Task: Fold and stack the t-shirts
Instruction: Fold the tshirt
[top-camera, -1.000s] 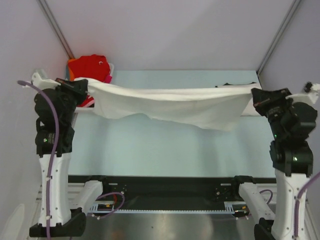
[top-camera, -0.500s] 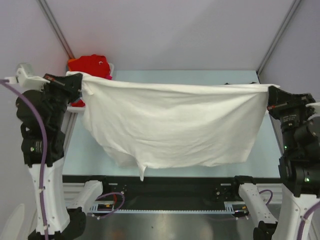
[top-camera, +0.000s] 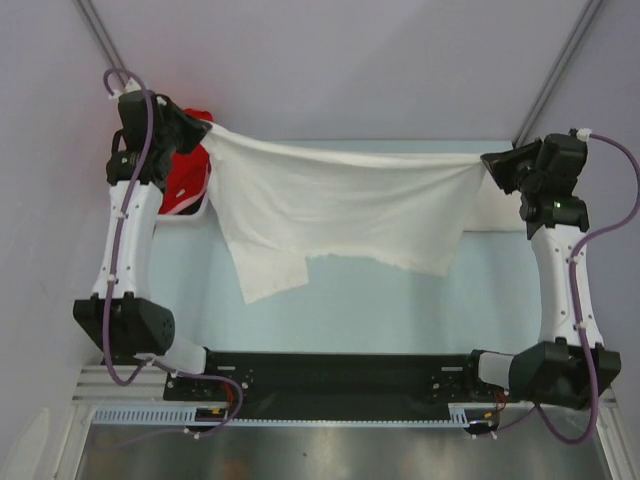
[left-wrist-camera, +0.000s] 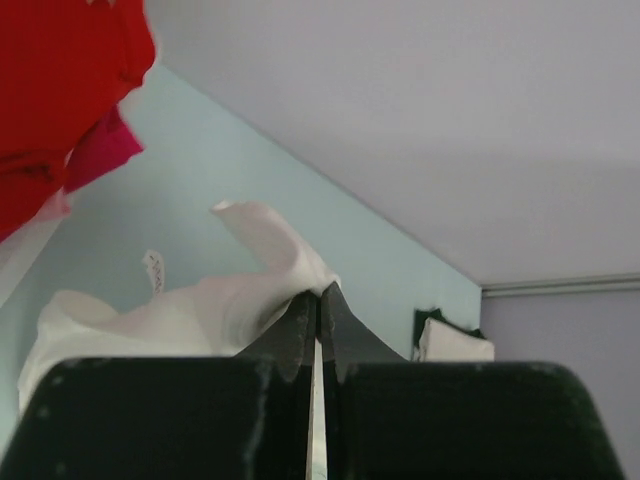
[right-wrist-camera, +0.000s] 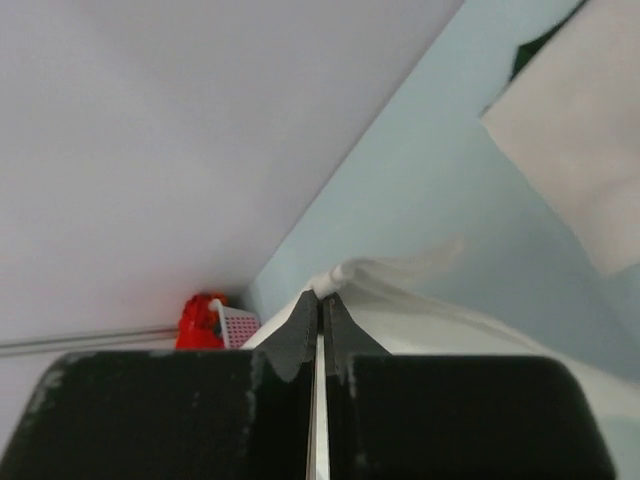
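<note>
One off-white t-shirt (top-camera: 340, 215): plain, creased, stretched wide in the air between both pairs of fingers, lower edge hanging uneven above the pale blue surface (top-camera: 350, 310). Left fingers (left-wrist-camera: 305, 320): pinched shut on one upper corner. Right fingers (right-wrist-camera: 305, 320): pinched shut on the other. One red t-shirt (top-camera: 185, 165): bunched just behind the left fingers, over one white basket (top-camera: 190, 212). One pink t-shirt (left-wrist-camera: 105, 150): sliver beneath the red. One white folded t-shirt (top-camera: 500, 210): flat on the surface, just beside the right fingers.

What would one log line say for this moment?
left gripper: shut on white t-shirt | right gripper: shut on white t-shirt | white t-shirt: hangs stretched between them
</note>
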